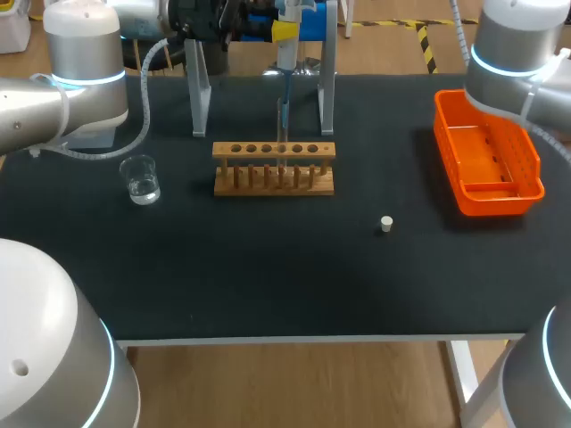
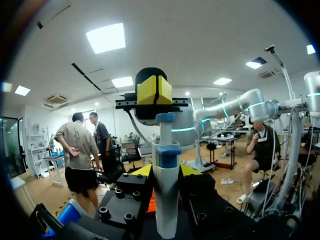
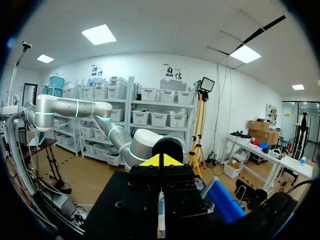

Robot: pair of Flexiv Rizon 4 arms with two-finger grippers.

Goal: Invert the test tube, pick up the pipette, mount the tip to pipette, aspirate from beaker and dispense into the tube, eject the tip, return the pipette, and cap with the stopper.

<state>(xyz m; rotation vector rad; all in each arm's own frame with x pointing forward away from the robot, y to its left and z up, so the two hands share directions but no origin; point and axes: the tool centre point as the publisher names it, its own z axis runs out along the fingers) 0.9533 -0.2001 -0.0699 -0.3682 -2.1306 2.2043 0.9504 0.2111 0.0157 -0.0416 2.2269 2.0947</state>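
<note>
- Pipette (image 2: 166,200): held upright at the back of the table (image 1: 268,267), between the legs of the grey stand (image 1: 198,89). Its thin lower end hangs over the wooden rack (image 1: 274,183).
- Tube (image 1: 282,168): seems to stand in a middle hole of the rack, roughly under the pipette's end. Whether the end is inside the tube's mouth, cannot tell.
- Left hand (image 2: 166,172): a yellow tip on either side of the pipette's body, pinching it.
- Right hand (image 3: 160,161): tips pressed together, holding nothing. It faces the left hand at the height of the pipette's top button. Contact with the button not clear.
- Step, as I judge it: dispensing into the tube.
- Next move likely calls for a straight lift clear of the rack, then a carry to the orange bin (image 1: 446,134) to shed the tip.
- Beaker (image 1: 141,181): at the rack's left, some clear liquid in it.
- Stopper (image 1: 386,224): lying loose on the table, well apart from the rack. Capping not yet done.
</note>
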